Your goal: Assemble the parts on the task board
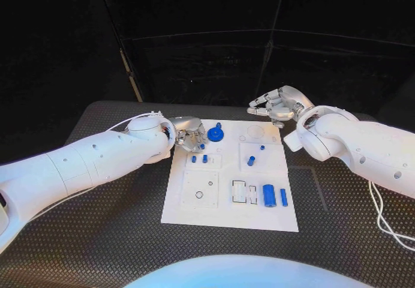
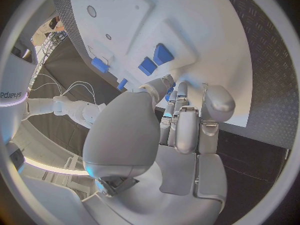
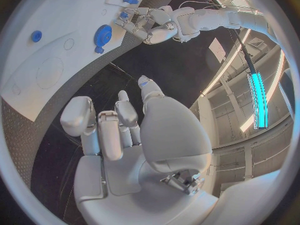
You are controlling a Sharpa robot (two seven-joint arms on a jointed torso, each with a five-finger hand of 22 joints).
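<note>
Task board: the white plate (image 1: 232,219) lies in the middle of the black table (image 1: 104,252), with bare tabletop on both sides and in front of it.
Parts: a blue gear (image 1: 215,132) sits at the board's far edge; two short blue pegs (image 1: 199,159) stand left of centre, one peg (image 1: 250,161) near the middle, and two blue cylinders (image 1: 276,195) lie beside an open slot towards the near right.
Left hand: the hand (image 1: 188,135) sits at the board's far-left corner, just beside the gear, fingers curled in (a small blue piece seems to sit at the fingertips, but I cannot tell if it is held).
Right hand: the hand (image 1: 277,105) hovers beyond the board's far-right corner, well clear of the parts, fingers loosely bent and apart, holding nothing.
Left wrist view: the fingers (image 2: 184,125) reach the board edge near two blue pegs (image 2: 155,60).
Right wrist view: shows the gear (image 3: 102,35) and the left hand (image 3: 139,24) from across the board.
Writing: "sharpa" is partly readable in the left wrist view.
</note>
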